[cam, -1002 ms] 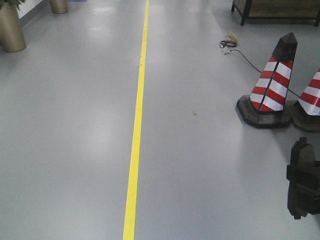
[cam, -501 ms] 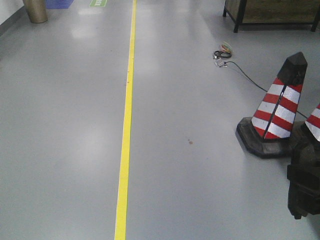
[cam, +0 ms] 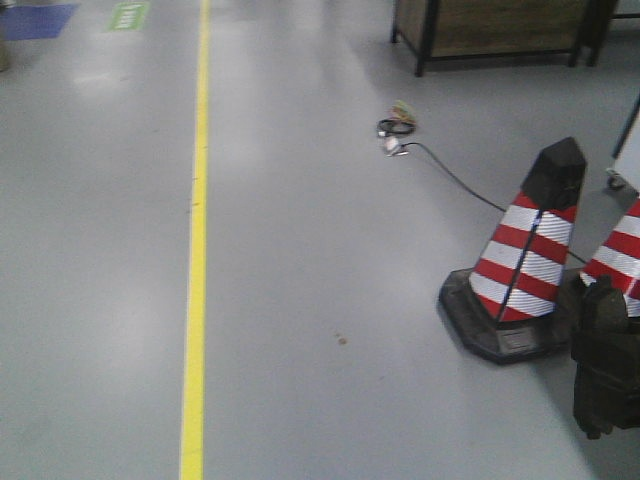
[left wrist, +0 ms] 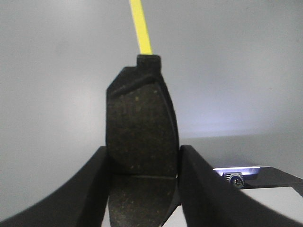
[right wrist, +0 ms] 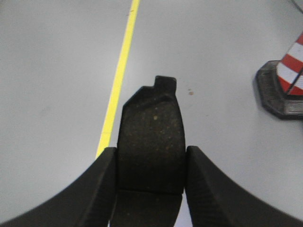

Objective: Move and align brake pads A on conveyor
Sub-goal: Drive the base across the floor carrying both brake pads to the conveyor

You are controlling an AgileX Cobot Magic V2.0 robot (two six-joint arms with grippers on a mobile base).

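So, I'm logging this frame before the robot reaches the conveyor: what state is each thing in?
left gripper: shut on left brake pad
left brake pad: gripped, tab end outward
right gripper: shut on right brake pad
right brake pad: gripped, tab end outward
near cone: upright
cable: loose on floor

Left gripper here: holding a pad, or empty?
Shut on a brake pad: in the left wrist view, both fingers of the left gripper press against the pad's side edges.

No legible text for you in any view. Front view: the green floor sign (cam: 128, 15), far end, left of the yellow line (cam: 196, 250), carries white marks too small and blurred to read.
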